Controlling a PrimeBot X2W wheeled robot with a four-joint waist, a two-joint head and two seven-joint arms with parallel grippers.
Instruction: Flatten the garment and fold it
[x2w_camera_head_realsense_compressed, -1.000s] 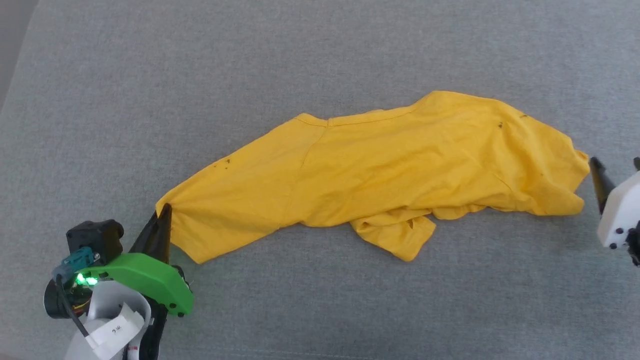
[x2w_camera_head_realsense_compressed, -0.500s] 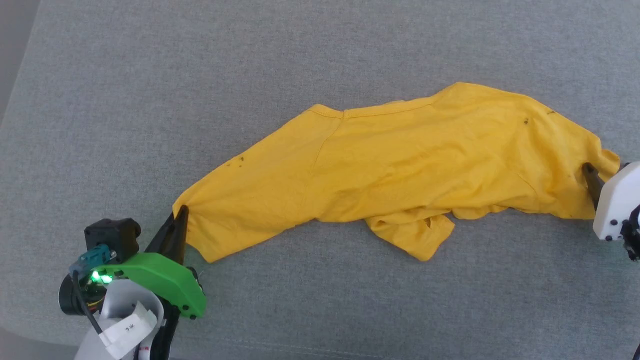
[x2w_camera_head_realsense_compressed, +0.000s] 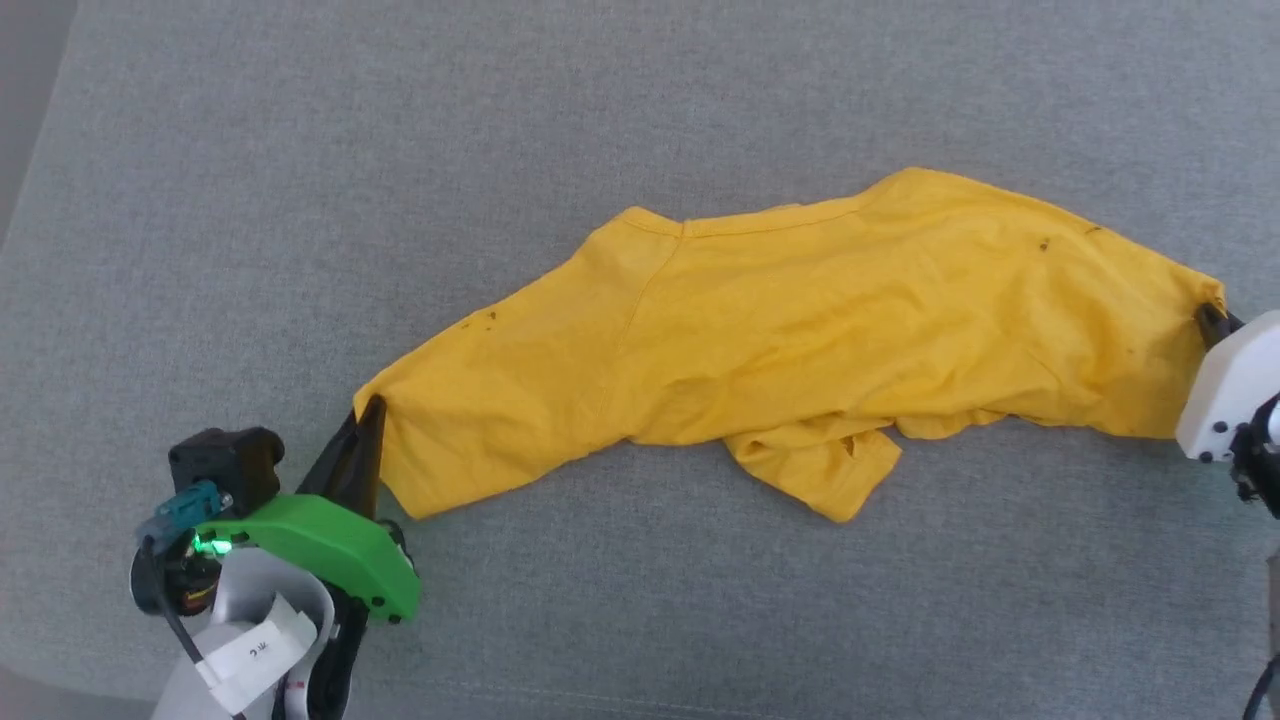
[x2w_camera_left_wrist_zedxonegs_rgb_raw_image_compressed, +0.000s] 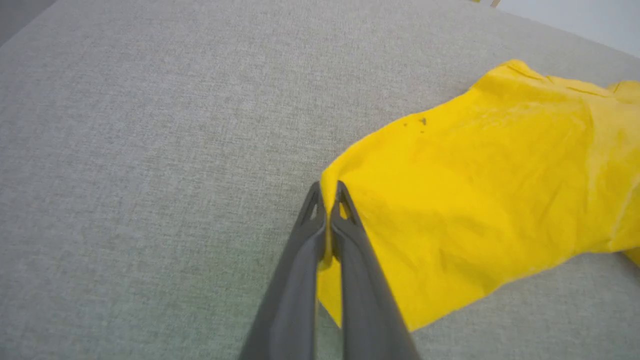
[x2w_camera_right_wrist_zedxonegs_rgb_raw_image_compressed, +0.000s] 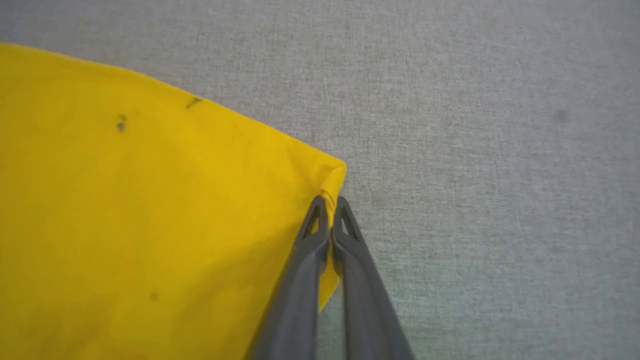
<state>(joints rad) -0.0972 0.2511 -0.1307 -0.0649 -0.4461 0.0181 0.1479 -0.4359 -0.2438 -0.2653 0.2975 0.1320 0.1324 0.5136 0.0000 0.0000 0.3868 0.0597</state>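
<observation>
Right gripper (x2w_camera_head_realsense_compressed: 1207, 318), clear of the cloth with its fingers spread a second ago, now sits at the far right end of the mustard-yellow short-sleeved cotton garment (x2w_camera_head_realsense_compressed: 800, 340). Its jaws are drawn together. In the right wrist view the two long dark fingers meet at the tips, with a thin fold of yellow hem pinched between them at a corner of the cloth.

Left gripper (x2w_camera_head_realsense_compressed: 372, 408), with a green housing behind it, stands at the lower left. It holds the opposite end as before. In the left wrist view its fingers are pressed together, a sliver of yellow edge caught between them.

Garment lies on the grey woven fabric surface (x2w_camera_head_realsense_compressed: 400, 150), strung out between the two grippers in a shallow arch. The arch runs from lower left up toward the right. A plain yellow side faces up. A stitched neckline seam runs along the far edge. A small crumpled flap (x2w_camera_head_realsense_compressed: 820, 470) juts from the near edge around the middle. A few tiny dark specks mark the cloth toward each end. Wrinkles gather along the near edge, right of the flap.
</observation>
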